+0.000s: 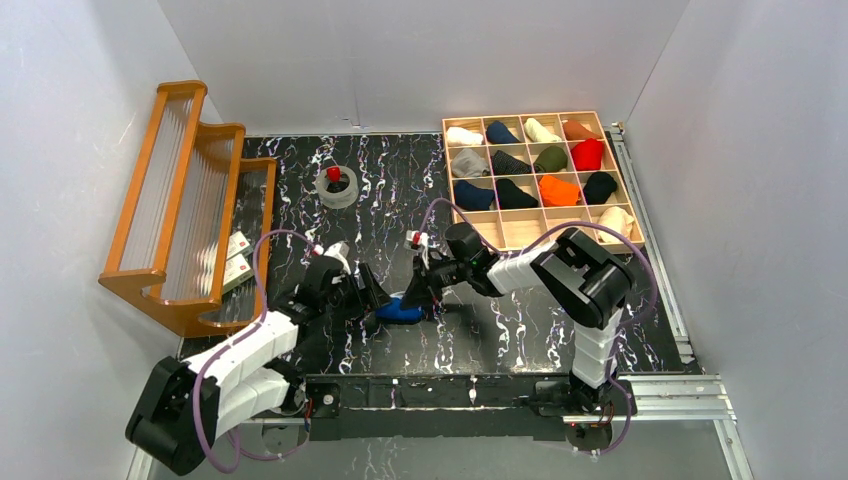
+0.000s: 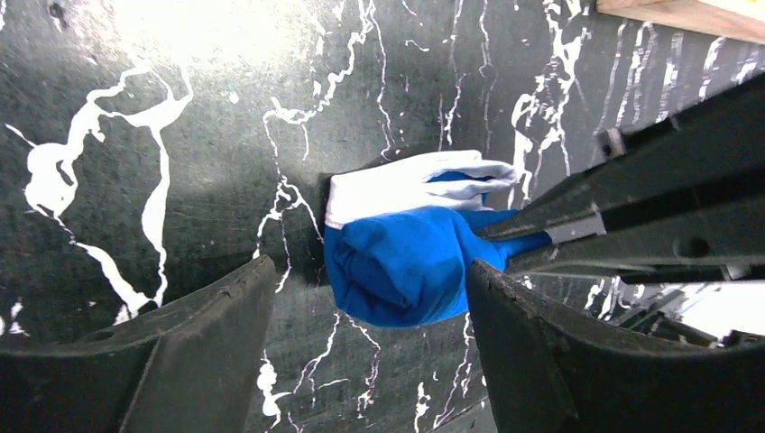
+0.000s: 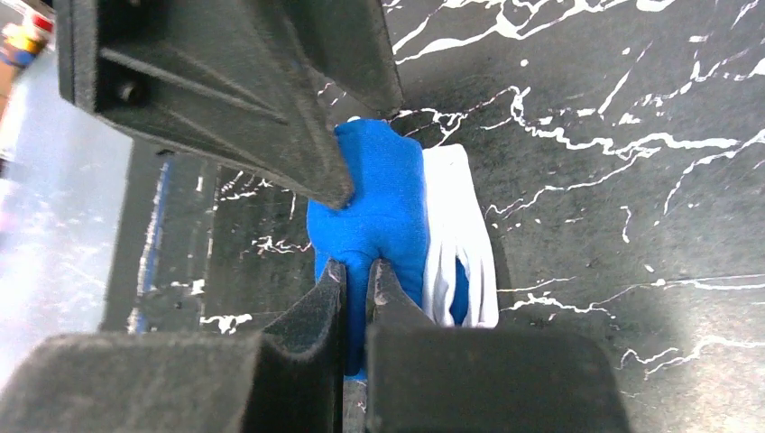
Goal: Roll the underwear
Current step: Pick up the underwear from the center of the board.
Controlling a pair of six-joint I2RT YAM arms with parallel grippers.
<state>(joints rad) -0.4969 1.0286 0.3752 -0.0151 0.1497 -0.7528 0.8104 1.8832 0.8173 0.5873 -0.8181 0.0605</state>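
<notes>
The underwear [image 1: 402, 312] lies on the table [image 1: 500, 325] between left gripper [image 1: 372, 292] and right gripper [image 1: 420, 293], tray [image 1: 522, 115] behind right.

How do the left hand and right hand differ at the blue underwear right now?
The left hand is open; the right hand is shut. The left hand straddles the rolled blue underwear, while the right hand pinches its fabric. Both are at the same roll.

- The top external view looks steeply down from high behind the near edge, far off, taking in the whole tabletop [image 1: 390, 190].
- Both wrist views look down past their own jaws, very close, sharing the blue underwear [image 2: 406, 266].
</notes>
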